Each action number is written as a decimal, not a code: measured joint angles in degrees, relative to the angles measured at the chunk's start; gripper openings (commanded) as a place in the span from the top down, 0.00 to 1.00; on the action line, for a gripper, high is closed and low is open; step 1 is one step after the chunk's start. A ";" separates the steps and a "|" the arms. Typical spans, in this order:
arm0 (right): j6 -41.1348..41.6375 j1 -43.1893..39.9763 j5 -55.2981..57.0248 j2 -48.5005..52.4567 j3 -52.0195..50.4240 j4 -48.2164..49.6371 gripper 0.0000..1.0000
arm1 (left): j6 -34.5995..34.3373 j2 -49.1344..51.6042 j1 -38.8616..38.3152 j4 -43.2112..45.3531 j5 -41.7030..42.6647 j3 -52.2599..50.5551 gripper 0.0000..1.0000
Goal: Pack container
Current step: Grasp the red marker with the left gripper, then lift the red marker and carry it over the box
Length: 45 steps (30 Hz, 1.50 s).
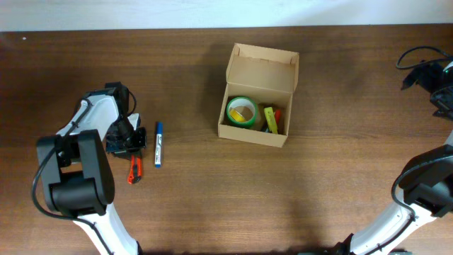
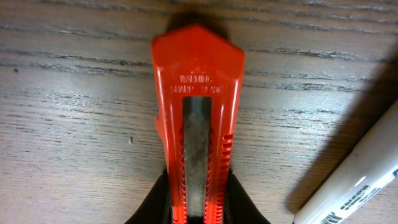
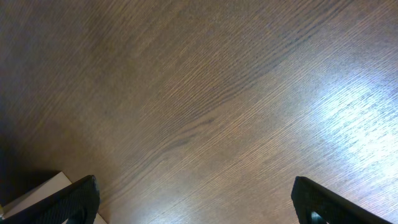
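The container (image 1: 256,106), a tan cardboard box, stands open at the table's middle with its flap lid tipped back. Inside lie a green tape roll (image 1: 241,112) and a yellow-green item (image 1: 271,119). A red utility knife (image 2: 198,124) lies flat on the wood at the left, also seen from overhead as the knife (image 1: 134,170). My left gripper (image 2: 198,214) is shut on its middle, a black finger (image 2: 155,208) pressed against each side. My right gripper (image 3: 196,199) hovers open over bare wood, nothing between its fingers.
A blue-capped white marker (image 1: 158,144) lies just right of the knife; the same marker (image 2: 351,186) shows close beside it in the left wrist view. Black cables (image 1: 425,67) sit at the far right edge. The right arm (image 1: 425,191) reaches in from the lower right.
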 measured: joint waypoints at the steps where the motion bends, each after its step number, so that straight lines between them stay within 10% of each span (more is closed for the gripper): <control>1: 0.00 0.00 0.00 0.00 0.00 0.00 0.01 | 0.17 0.02 0.00 -0.09 -0.07 0.22 0.98; 25: -0.04 0.00 -0.20 0.00 0.00 0.00 0.01 | 21.55 1.20 -6.45 -8.13 -5.86 55.58 0.96; 45: 0.00 0.00 -0.42 0.00 0.00 -0.87 0.01 | 46.82 2.62 -34.64 -0.17 4.09 60.39 0.91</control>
